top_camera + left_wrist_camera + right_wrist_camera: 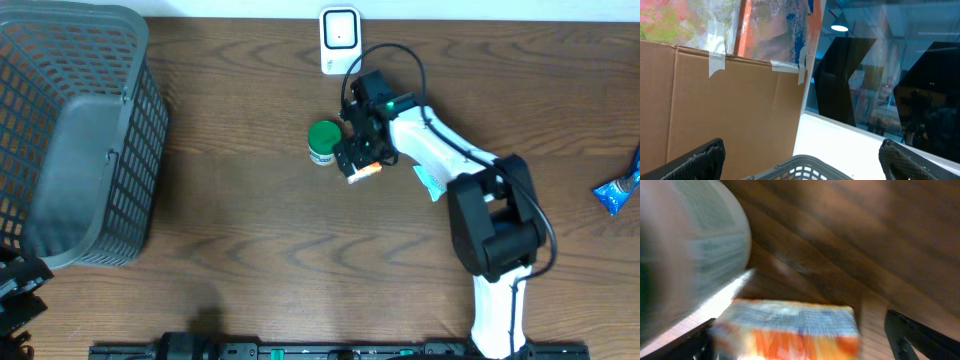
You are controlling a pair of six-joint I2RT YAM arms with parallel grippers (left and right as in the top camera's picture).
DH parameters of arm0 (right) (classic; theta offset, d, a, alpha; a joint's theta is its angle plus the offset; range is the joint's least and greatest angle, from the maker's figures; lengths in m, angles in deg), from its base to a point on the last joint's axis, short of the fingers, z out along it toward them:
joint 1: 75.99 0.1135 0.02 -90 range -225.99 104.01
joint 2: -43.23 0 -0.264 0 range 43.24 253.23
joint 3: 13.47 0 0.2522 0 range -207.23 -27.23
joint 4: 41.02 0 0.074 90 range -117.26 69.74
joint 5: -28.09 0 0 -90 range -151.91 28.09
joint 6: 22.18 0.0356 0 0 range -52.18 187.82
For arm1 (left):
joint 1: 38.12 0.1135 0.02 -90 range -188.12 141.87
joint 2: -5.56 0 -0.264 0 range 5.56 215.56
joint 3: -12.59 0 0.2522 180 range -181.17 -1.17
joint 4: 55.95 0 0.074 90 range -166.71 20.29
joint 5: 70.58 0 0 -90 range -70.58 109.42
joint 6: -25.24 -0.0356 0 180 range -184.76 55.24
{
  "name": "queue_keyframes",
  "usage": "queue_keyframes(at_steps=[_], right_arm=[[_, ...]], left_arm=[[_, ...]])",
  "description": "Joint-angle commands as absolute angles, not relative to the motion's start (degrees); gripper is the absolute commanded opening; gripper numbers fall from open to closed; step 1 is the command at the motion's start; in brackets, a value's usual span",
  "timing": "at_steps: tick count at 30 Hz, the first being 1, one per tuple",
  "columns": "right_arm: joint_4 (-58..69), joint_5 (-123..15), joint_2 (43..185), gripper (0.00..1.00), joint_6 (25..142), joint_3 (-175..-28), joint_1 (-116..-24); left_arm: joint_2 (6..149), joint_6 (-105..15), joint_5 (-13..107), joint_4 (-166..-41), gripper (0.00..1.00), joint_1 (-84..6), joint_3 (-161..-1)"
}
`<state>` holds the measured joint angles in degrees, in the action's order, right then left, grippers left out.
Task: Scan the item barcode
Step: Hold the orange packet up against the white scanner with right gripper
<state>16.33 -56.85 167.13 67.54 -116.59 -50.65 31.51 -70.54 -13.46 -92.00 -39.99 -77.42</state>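
A small orange and white box [364, 172] lies on the wooden table just right of a green-lidded jar [322, 141]. My right gripper [358, 155] hangs over the box, open. In the right wrist view the blurred box [790, 330] sits between the fingers of the right gripper [802, 340], with a gap before the right fingertip [905, 330]. The jar [690, 245] looms at the left. A white barcode scanner [340, 40] stands at the table's far edge. My left gripper [802, 160] is open and holds nothing, high at the front left [15, 300].
A grey mesh basket [80, 130] fills the left of the table; its rim [805, 165] shows below the left fingers. A teal packet [430, 183] lies under the right arm. A blue packet [618, 190] lies at the right edge.
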Motion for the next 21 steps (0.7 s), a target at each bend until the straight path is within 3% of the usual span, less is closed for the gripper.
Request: queue_keyframes(at_steps=[1, 9, 17, 21], right_arm=[[16.2, -56.0, 169.8, 0.99, 70.3, -117.4, -49.3], [19.0, -57.4, 169.8, 0.62, 75.8, -118.4, -49.0], [27.8, -57.3, 169.5, 0.52, 80.6, -122.4, -49.9], [35.9, -56.8, 169.5, 0.51, 82.8, -127.4, -50.4]], left_arm=[[30.9, -70.0, -12.9, -91.9, 0.98, -39.6, -77.2], [30.9, -70.0, -12.9, -92.0, 0.98, -39.6, -77.2], [30.9, -70.0, -12.9, -92.0, 0.98, -39.6, -77.2], [30.9, -70.0, -12.9, -92.5, 0.98, -39.6, -77.2]])
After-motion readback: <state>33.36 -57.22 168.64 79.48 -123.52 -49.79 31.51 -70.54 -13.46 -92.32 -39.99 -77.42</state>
